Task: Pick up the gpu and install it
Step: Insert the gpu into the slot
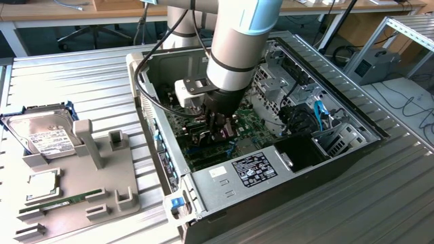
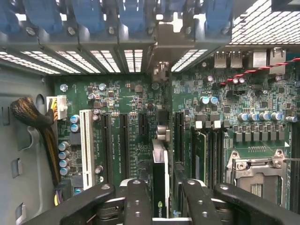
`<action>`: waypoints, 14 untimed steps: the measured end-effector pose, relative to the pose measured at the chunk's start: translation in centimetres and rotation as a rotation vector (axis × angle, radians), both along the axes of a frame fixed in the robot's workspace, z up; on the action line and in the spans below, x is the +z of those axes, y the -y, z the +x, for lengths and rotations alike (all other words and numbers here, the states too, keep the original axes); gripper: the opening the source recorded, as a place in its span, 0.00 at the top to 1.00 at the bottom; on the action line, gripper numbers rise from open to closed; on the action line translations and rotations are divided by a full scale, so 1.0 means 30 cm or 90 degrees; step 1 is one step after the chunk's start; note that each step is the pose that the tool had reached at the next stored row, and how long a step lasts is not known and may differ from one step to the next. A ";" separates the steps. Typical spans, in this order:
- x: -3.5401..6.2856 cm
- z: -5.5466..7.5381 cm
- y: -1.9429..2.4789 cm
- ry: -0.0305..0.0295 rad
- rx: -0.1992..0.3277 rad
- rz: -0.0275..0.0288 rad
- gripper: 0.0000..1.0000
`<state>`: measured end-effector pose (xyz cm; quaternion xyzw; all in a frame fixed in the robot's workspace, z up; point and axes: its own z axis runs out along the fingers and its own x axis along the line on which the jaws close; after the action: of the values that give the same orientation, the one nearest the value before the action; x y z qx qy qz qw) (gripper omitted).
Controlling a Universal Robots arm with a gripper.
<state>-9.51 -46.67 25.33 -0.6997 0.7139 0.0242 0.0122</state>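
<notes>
A: Exterior view. The arm reaches down into the open computer case (image 1: 352,119) lying on the slatted table (image 1: 81,76). The pincer (image 1: 218,133) is low over the motherboard (image 1: 254,119), with a dark card at its tips. On the grey parts holder (image 1: 112,195) at the exterior view's left sit the hard drive (image 1: 42,136), a CPU (image 1: 42,184) and the RAM stick (image 1: 64,201).

B: Wrist view?

A: The gpu (image 2: 160,180) stands on edge between the two black fingers (image 2: 137,204), running along the expansion slots (image 2: 124,140) beside the white slot (image 2: 86,143). A sliver of gap shows on each side of the card, so the pincer reads as released, or only just letting go, rather than clenched on it.

B: Step in hand?

A: Judged: the install end, card at its slot. Whether it is fully seated I cannot tell; its lower edge is hidden. Any further move calls for a straight, even press or lift, no twisting of the card.
</notes>
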 end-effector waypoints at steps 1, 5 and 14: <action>0.000 0.000 0.000 0.0000 0.000 0.0000 0.66; 0.014 -0.001 0.000 0.0000 0.000 -0.0001 0.66; 0.105 -0.002 0.000 0.0000 0.000 0.0000 0.66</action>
<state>-9.56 -46.66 28.47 -0.6997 0.7139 0.0242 0.0122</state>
